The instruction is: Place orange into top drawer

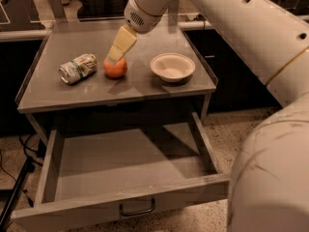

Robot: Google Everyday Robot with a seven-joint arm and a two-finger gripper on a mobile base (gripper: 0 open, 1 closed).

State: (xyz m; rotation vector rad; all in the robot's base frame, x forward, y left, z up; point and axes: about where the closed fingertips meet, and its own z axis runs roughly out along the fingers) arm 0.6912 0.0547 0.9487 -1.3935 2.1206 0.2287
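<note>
The single camera looks steeply down from in front of the table (145, 88), near enough that the open drawer (125, 163) fills the lower half. The gripper (115, 56) sits upper centre, above the orange (116, 69).

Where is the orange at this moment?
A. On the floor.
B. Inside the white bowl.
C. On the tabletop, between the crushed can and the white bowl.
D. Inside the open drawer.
C: the orange lies on the tabletop, with the crushed can on one side and the white bowl on the other, and the tool is still above it.
</note>
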